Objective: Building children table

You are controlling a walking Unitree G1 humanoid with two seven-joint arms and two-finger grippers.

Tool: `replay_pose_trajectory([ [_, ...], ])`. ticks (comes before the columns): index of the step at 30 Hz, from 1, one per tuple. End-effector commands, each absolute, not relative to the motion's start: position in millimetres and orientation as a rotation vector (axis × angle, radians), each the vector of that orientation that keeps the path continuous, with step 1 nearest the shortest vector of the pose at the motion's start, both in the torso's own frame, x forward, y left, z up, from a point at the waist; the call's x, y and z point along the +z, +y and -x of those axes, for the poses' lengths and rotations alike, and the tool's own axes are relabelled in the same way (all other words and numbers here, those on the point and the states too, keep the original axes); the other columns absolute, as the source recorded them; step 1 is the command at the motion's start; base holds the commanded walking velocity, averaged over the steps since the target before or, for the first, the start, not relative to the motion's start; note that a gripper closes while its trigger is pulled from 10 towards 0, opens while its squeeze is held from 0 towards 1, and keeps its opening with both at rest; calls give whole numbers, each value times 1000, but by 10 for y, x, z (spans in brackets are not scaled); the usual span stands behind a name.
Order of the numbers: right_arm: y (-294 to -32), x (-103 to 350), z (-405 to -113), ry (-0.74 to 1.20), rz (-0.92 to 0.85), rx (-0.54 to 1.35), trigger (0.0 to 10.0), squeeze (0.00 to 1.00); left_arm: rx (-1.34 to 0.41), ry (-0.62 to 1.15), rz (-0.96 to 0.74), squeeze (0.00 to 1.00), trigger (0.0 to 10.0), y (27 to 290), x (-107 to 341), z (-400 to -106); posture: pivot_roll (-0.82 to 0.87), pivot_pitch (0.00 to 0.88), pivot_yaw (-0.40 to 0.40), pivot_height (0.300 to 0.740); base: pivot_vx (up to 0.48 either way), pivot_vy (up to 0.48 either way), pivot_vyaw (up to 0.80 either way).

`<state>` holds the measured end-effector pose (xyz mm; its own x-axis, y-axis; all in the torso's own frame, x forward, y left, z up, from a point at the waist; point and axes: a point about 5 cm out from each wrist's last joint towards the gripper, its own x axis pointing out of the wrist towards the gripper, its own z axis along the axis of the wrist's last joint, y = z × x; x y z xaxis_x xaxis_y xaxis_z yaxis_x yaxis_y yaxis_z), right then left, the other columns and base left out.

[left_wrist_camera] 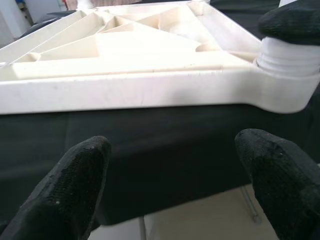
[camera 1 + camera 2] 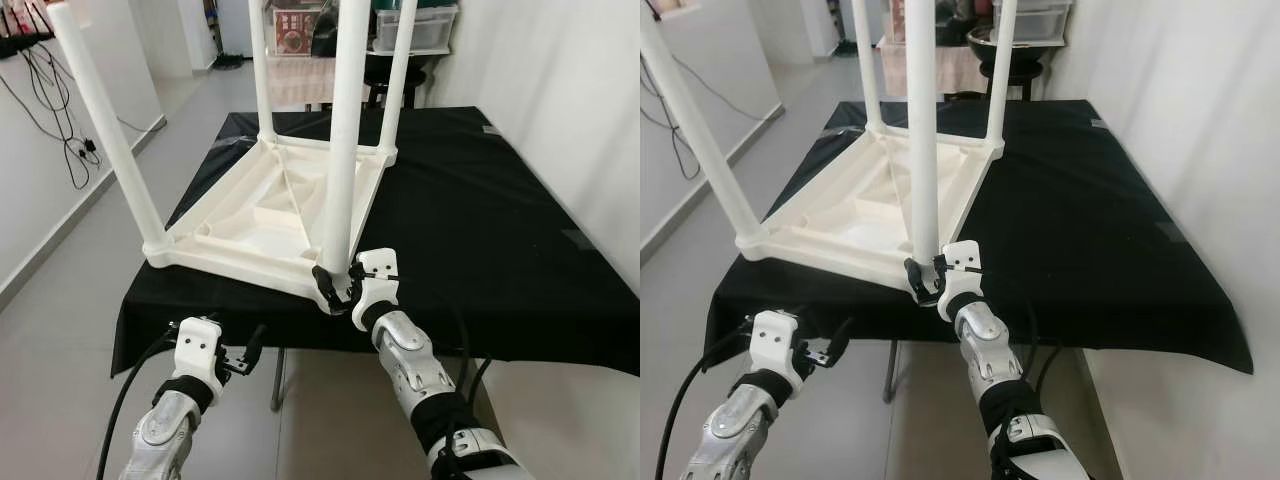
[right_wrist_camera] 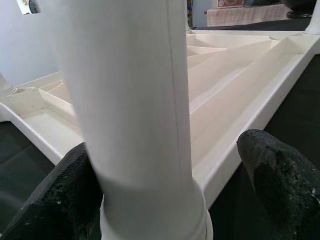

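children table (image 2: 262,222): smooth cream plastic, slight sheen | counter cloth (image 2: 480,215): matt black fabric | end effector fingers (image 1: 75,172): rough, grainy black rubber | arms (image 2: 408,355): brushed silver metal | floor (image 2: 60,340): glossy grey

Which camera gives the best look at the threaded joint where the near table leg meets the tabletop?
The left wrist view: the ridged joint sits sharp in its socket. The right wrist view shows the leg between the right hand fingers, the joint cropped. The eye views show it small.

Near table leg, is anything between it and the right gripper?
Nothing visible. The right gripper sits at the base of the near leg, its jaws open around it above the corner socket of the upturned tabletop.
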<state>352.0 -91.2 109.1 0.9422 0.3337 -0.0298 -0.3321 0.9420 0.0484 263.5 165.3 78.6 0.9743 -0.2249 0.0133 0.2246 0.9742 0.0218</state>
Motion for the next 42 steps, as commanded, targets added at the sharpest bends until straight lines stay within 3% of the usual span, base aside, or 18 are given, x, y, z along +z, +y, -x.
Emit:
replay_pose_trajectory([
  [1,-955,1121,-3529,34,-44,319,10000,0,-236,-6,-5,0,10000,1628,788,-2627,-41,0,24,740,266,0,0],
  [17,-1001,1245,-3605,3,-23,328,10000,0,-242,-1,3,0,10000,1614,789,-2628,-34,0,19,740,272,0,0],
  [29,-1255,1426,-3745,-26,20,284,10000,0,-255,9,5,0,10000,1587,784,-2596,-27,0,19,740,259,0,0],
  [35,-1241,1431,-3752,-21,43,303,10000,0,-265,11,6,0,10000,1582,784,-2590,-24,0,16,740,85,0,0],
  [39,-1194,1404,-3746,6,82,392,10000,0,-300,22,15,0,10000,1552,773,-2561,-20,0,14,740,0,0,0],
  [42,-1157,1342,-3703,52,148,627,10000,0,-386,43,41,0,10000,1472,751,-2477,-20,0,13,740,0,0,0],
])
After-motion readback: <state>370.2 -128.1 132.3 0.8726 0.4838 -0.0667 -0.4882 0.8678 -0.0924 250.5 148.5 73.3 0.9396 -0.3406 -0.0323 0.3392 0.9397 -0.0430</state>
